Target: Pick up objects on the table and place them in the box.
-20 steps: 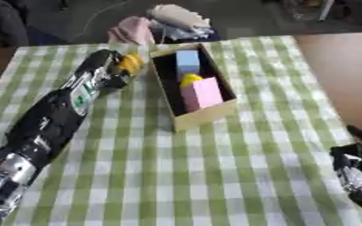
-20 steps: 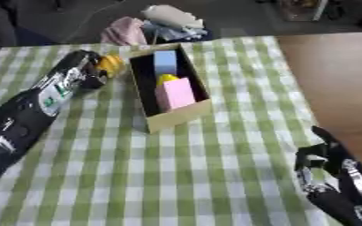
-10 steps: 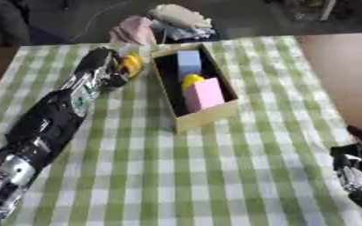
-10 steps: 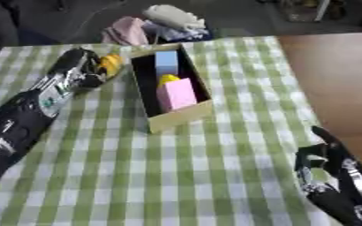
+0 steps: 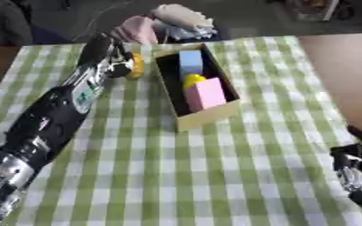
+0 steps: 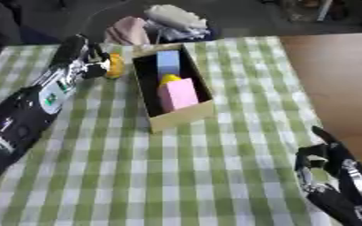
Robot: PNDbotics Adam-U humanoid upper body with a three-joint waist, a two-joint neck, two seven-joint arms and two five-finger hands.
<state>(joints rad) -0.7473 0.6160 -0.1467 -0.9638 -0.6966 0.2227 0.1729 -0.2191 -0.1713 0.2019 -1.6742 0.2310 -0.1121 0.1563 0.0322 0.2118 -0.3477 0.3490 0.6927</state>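
An open cardboard box point(image 5: 208, 116) stands on the green checked cloth, at the far middle. Inside it lie a blue block point(image 5: 190, 59), a yellow thing point(image 5: 193, 79) and a pink block point(image 5: 205, 93). My left arm stretches from the lower left up to the box's left side. There my left hand point(image 5: 107, 52) is curled by a small yellow object point(image 5: 136, 65), just outside the box's far left corner. My right hand point(image 6: 329, 162) hovers at the lower right, fingers relaxed and holding nothing.
A heap of pink and pale cloth things point(image 5: 167, 21) lies past the table's far edge. Bare brown tabletop point(image 5: 345, 70) shows right of the checked cloth point(image 5: 184, 167). My left forearm covers the cloth's left strip.
Little differs. My left hand has risen slightly, the yellow object staying beside the box. The right hand has not moved.
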